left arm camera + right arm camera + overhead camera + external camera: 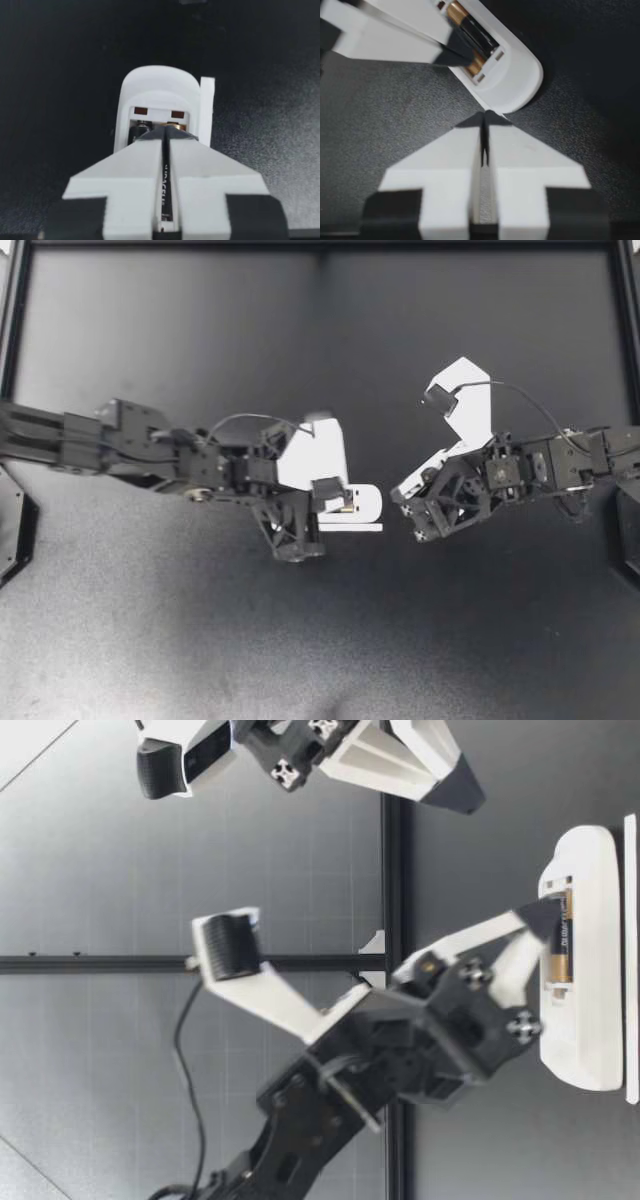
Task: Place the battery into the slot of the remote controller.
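The battery (563, 955) already lies in the remote (368, 502) slot, mid-worktop (200, 640), well clear of every edge. My left tool (340, 498), fingers together, presses its tip on the battery, so only final seating seems left. My right tool (402, 495) is closed and empty.

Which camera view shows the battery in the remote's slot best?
The right wrist view: the battery lies lengthwise in the remote. The low view shows it side-on under my left gripper; the left wrist and top views mostly hide it.
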Robot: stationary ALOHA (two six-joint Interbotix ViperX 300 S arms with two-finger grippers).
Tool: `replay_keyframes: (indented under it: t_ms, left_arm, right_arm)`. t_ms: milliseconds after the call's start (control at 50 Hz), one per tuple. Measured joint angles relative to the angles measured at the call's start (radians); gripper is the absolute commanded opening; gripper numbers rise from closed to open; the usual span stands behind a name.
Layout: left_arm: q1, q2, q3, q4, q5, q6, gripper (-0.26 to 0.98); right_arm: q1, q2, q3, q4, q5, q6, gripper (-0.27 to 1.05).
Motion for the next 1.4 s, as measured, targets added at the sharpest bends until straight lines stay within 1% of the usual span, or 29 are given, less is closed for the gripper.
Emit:
replay_keyframes:
  t_ms: [80,180,340,460,560,680,740,800,920,1040,1400]
  left_arm:
    - [0.003,0.012,-0.012,0.002,0.005,-0.008,-0.16]
    - [0.006,0.014,-0.011,-0.003,0.011,-0.015,-0.16]
    - [0.006,-0.031,0.032,-0.008,0.015,-0.015,-0.16]
    - [0.000,-0.104,0.069,-0.008,0.006,-0.011,-0.16]
    - [-0.003,-0.198,0.112,-0.006,-0.028,-0.011,-0.16]
    - [-0.002,-0.316,0.186,-0.008,-0.084,-0.008,-0.16]
    - [-0.002,-0.376,0.224,-0.008,-0.117,-0.006,-0.16]
    - [-0.002,-0.422,0.256,-0.008,-0.144,-0.006,-0.16]
    - [-0.002,-0.491,0.311,-0.008,-0.183,-0.006,-0.16]
    - [-0.002,-0.520,0.336,-0.008,-0.210,-0.005,-0.16]
    - [-0.002,-0.526,0.345,-0.008,-0.238,-0.002,-0.16]
  right_arm:
    - [0.000,0.002,0.002,-0.002,-0.005,0.002,-0.09]
    - [0.000,0.002,0.002,-0.005,-0.008,0.002,-0.09]
    - [0.000,-0.002,-0.014,-0.046,-0.009,-0.003,-0.09]
    - [0.000,-0.018,-0.038,-0.146,-0.014,-0.009,-0.09]
    - [0.000,-0.038,-0.061,-0.287,-0.015,-0.029,-0.09]
    - [0.000,-0.064,-0.075,-0.442,-0.015,-0.058,-0.09]
    - [0.002,-0.075,-0.077,-0.488,-0.017,-0.077,-0.09]
    - [0.000,-0.084,-0.080,-0.512,-0.018,-0.087,-0.09]
    - [0.000,-0.095,-0.089,-0.523,-0.023,-0.100,-0.09]
    - [0.000,-0.098,-0.092,-0.525,-0.041,-0.100,-0.09]
    - [0.000,-0.098,-0.095,-0.525,-0.069,-0.100,-0.09]
